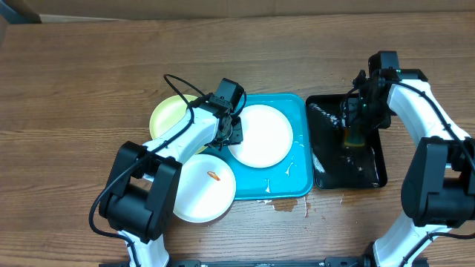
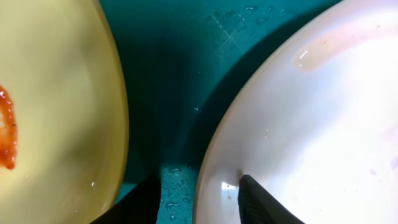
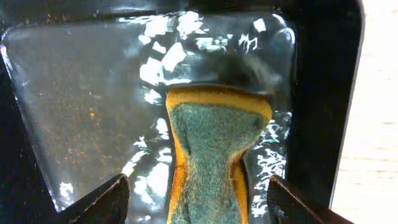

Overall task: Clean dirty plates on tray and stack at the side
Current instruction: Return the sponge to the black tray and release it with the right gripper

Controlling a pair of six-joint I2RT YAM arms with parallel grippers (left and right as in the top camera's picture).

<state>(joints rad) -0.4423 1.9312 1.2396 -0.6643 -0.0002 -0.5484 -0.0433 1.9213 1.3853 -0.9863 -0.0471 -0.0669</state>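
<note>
Your three plates sit around the left side of the blue tray (image 1: 298, 179). The white plate (image 1: 263, 137) lies flat inside the tray, near its middle. In the left wrist view it looks wet and glossy (image 2: 311, 124), with only a faint pale streak near its far edge. The yellow-green plate (image 1: 169, 115) is at the far left, with its right edge reaching over the tray's left side. It is partly hidden by the arm and carries an orange-red smear (image 2: 6, 134). The second white plate (image 1: 200, 194) rests at the tray's near left corner, mostly on the table (image 1: 74, 89), with a small orange smear (image 1: 214, 176) near its middle. Your left gripper (image 1: 231, 132) is down at the left rim of the plate in the tray. Its jaws are parted and straddle that rim, with one of the fingers (image 2: 264, 202) over the plate and the other outside it above the wet tray floor. To the right, just beside the blue tray, the black tray (image 1: 371, 167) holds water. Your right gripper (image 1: 356, 111) hangs over it, spread wide on either side of the sponge (image 3: 214, 149) and clear of it on both sides. The sponge shows a green rough face with yellow-orange edges.
</note>
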